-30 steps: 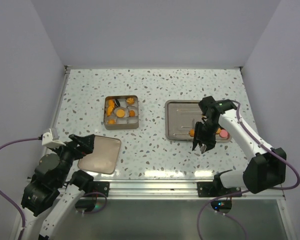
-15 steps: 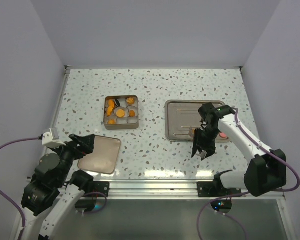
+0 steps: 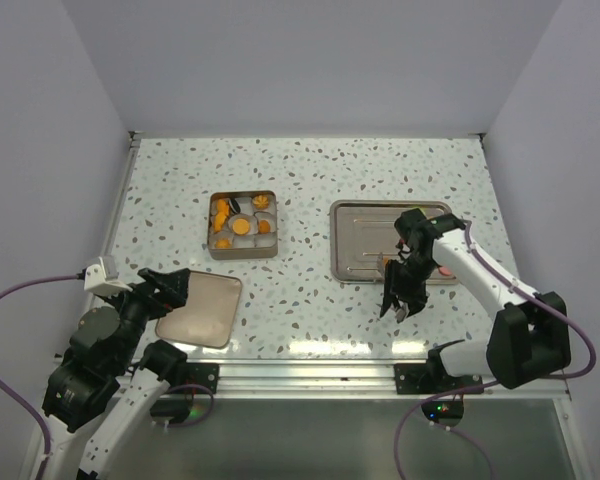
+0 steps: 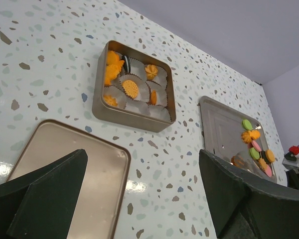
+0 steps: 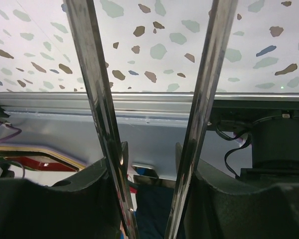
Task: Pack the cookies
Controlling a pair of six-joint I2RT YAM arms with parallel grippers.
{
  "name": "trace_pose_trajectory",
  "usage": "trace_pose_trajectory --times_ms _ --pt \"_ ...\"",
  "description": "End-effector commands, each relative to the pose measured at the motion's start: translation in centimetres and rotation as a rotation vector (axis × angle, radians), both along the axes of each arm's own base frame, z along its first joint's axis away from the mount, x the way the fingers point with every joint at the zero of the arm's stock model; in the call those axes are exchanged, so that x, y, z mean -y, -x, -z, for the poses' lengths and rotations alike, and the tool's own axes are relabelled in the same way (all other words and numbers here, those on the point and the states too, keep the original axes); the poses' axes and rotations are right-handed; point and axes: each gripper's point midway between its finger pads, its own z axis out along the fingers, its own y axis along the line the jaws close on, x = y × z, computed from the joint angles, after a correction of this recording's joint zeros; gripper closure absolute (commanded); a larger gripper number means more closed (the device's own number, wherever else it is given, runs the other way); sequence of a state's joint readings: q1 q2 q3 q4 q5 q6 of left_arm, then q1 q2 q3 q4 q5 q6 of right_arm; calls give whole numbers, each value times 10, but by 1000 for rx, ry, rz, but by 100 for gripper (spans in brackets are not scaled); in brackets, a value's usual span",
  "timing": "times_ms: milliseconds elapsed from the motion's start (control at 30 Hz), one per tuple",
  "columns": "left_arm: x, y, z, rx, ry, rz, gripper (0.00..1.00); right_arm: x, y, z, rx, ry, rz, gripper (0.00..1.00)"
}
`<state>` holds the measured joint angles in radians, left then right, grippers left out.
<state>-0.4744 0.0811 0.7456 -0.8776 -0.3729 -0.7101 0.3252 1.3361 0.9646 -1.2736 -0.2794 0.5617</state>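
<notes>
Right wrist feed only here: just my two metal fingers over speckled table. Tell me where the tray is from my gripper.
Observer: From above, the right gripper has its tips just past the near edge of the tray, on the arms' side.
Operator: Say which cookies lie on it.
Observer: The left wrist view shows green, orange and pink cookies bunched at one end of it.
Operator: Now report the tin.
Observer: The tin stands open to the left of the tray, with white paper cups inside, several of them holding orange cookies.
</notes>
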Motion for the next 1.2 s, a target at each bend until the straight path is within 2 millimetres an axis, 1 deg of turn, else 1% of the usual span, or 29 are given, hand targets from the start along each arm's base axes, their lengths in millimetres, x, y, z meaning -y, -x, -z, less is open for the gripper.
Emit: trace_pose_trajectory --times_ms 0,333,500,600,800,833,900,933,967,1000,1033,1067,1100,1167 --pt "1 -3 -7 31 -11 6 0 -5 -6 -2 20 -32 -17 55" --pt "0 -3 -7 29 -9 -1 0 -8 -12 -3 21 -42 -30 66" --pt "-1 -3 -7 27 -9 -6 0 -9 -17 -5 30 -44 -36 67" --pt "-1 -3 -7 29 -6 -8 0 -9 -22 -7 33 -34 -44 68" --pt "0 -5 -6 23 -10 -6 0 -13 -39 -19 68 -35 -37 69" --pt "0 -5 -6 25 -9 -4 0 -17 -45 -24 90 -48 -30 69" --pt "0 -5 -6 22 -10 -3 0 -23 -52 -30 97 -68 -23 70" --pt "1 -5 -5 22 -12 -2 0 -28 -61 -38 126 -80 -20 71" --pt "1 -5 -5 22 -12 -2 0 -32 -64 -42 140 -89 -28 70" --pt "1 -5 -6 23 -11 -1 0 -38 -74 -51 166 -99 -23 71" --pt "1 -5 -5 22 -10 -1 0 -43 -78 -56 173 -104 -27 70" --pt "1 -6 -5 20 -14 -2 0 -51 -78 -59 182 -111 -52 70" --pt "1 -6 -4 18 -14 -2 0 -59 -87 -67 201 -119 -51 71" --pt "1 -6 -5 20 -12 -1 0 -79 -87 -73 211 -131 -97 71"
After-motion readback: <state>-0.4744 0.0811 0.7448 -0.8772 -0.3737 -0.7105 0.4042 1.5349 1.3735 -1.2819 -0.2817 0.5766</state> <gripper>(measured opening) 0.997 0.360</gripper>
